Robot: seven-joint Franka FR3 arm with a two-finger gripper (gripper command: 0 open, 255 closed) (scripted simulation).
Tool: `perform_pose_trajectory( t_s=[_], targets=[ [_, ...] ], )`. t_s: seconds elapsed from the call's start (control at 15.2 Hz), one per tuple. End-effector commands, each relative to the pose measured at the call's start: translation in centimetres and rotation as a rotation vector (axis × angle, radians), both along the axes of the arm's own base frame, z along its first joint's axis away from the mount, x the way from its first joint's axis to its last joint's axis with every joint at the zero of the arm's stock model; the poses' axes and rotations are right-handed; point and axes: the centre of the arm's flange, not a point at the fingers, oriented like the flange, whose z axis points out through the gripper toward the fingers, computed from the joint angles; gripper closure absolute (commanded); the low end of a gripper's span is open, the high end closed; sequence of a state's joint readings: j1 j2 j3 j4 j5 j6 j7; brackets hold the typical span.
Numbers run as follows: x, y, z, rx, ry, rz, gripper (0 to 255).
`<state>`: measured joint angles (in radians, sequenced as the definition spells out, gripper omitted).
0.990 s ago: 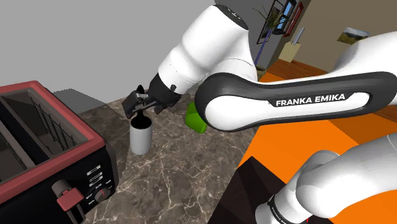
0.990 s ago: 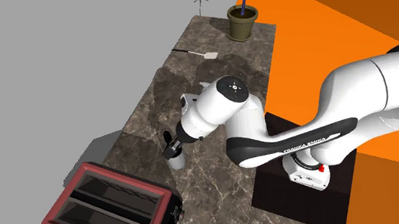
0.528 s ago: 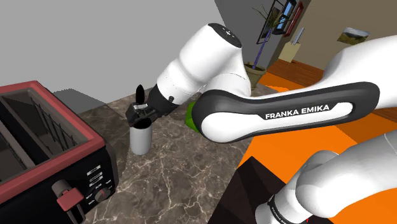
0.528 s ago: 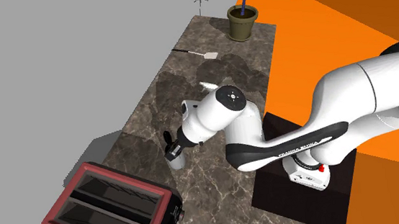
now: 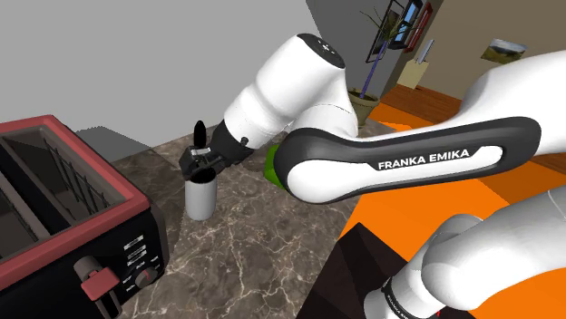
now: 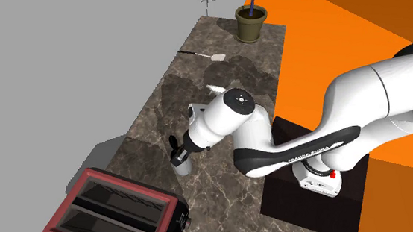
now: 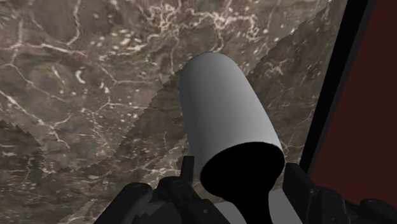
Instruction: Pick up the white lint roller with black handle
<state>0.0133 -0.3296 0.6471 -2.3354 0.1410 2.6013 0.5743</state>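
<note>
In the shoulder view, the white lint roller (image 5: 200, 201) is standing upright on the marble tabletop (image 5: 254, 240), near the red toaster (image 5: 63, 199), and the claw (image 5: 201, 163) is open around its black handle. In the second exterior view, the claw is sitting directly over the roller. In the wrist view, both fingers (image 7: 298, 188) are apart from the handle's sides.
</note>
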Motion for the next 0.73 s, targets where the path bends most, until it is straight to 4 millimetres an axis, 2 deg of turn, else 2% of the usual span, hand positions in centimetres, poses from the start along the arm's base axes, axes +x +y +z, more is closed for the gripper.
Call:
perform_pose_trajectory(
  t_s=[0.0, 0.66],
  targets=[
    [-0.1, 0.1, -0.2, -0.002, 0.003, 0.0, 255],
    [-0.1, 0.1, 5.1, -0.002, 0.003, 0.0, 255]
  ],
)
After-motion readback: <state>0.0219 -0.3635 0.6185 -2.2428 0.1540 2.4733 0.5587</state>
